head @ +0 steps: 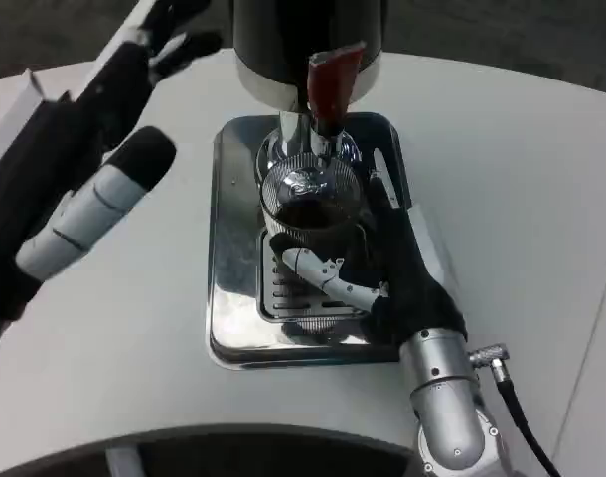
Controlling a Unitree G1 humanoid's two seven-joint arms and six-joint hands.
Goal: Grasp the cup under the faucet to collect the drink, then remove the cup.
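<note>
A ribbed clear cup point(308, 204) with dark drink in it is held above the drip grate under the silver faucet point(301, 131) of a black dispenser point(303, 40). A red lever point(333, 81) juts out above the faucet. My right hand point(394, 270) grips the cup from the right, with white fingers wrapped across its front and its black palm against its side. My left hand point(89, 149) hovers at the upper left, away from the dispenser, with its fingers spread and nothing in it.
The dispenser sits on a chrome drip tray point(233, 298) in the middle of the white round table point(522, 199). A black cable point(517, 417) trails from my right wrist toward the table's lower right edge.
</note>
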